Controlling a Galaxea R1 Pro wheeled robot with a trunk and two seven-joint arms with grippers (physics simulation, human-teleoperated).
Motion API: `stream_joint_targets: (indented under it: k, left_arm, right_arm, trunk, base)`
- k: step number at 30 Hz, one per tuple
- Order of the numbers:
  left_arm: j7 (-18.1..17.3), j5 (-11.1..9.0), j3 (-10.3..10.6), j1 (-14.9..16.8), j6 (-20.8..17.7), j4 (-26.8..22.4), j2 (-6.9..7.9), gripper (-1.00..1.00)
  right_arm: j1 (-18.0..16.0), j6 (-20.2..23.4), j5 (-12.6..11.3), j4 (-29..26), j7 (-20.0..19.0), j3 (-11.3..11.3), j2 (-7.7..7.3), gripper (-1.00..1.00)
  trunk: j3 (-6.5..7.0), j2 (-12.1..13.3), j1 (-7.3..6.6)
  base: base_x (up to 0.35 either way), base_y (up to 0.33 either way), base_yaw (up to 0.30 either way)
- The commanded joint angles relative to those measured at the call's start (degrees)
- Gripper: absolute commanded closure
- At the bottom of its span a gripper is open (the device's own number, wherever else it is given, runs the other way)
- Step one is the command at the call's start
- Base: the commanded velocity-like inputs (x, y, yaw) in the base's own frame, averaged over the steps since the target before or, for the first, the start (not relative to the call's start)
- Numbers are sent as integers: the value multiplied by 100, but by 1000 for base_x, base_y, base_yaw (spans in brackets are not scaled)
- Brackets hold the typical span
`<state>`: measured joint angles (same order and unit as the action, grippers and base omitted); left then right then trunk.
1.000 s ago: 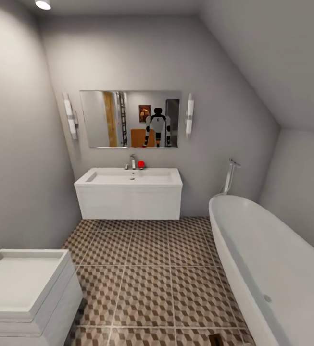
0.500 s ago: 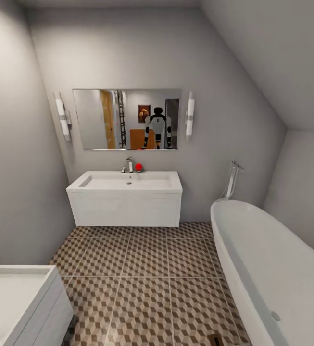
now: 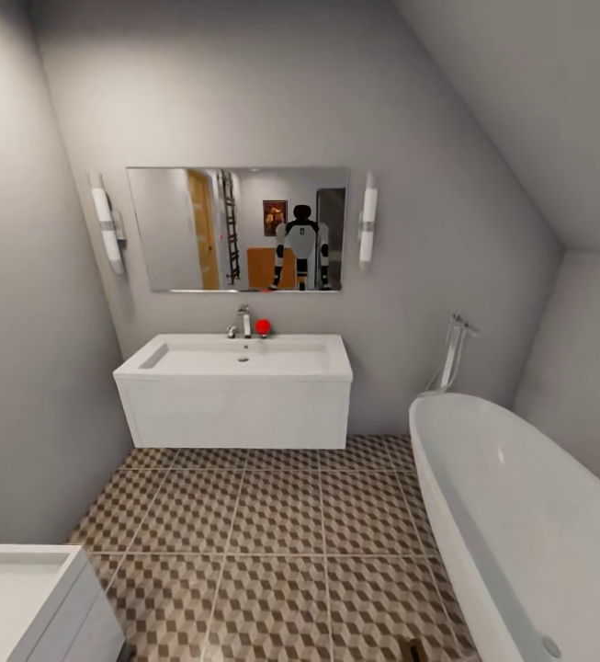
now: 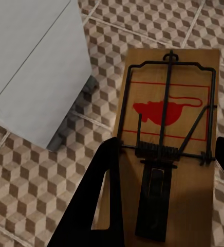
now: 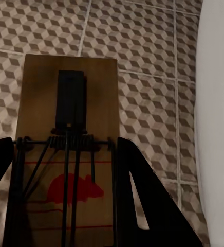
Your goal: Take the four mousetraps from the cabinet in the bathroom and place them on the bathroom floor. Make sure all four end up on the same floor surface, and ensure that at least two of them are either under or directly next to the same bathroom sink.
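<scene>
Tiled bathroom floor ahead of us, bathtub along its right side, sink on the far wall. Left end effector clamps a mousetrap above the floor; right end effector clamps a second mousetrap near the tub.

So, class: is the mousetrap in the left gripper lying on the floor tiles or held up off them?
Held up. In the left wrist view the mousetrap sits between the left gripper fingers, with the bathroom floor well beyond it.
</scene>
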<state>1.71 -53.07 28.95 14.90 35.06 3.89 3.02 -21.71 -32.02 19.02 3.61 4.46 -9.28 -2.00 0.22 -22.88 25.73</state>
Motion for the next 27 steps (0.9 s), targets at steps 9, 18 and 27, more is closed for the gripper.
stream_joint_targets:
  k: [9, 18, 27]
  left_arm:
    - [15, -2, 40, 4, 18, 15, -2, 100]
    - [16, -2, 40, 4, 18, 15, -3, 100]
    - [14, -2, 37, 4, 18, 15, -4, 100]
  right_arm:
    - [-9, -32, 58, 26, 37, -30, -2, 100]
    - [-9, -32, 66, 26, 37, -30, -2, 100]
    - [-9, -32, 66, 26, 37, -30, -2, 100]
  trunk:
    - [-2, -4, 6]
    - [-2, -4, 6]
    - [-2, -4, 6]
  base:
    - [324, 0, 0]
    - [324, 0, 0]
    - [324, 0, 0]
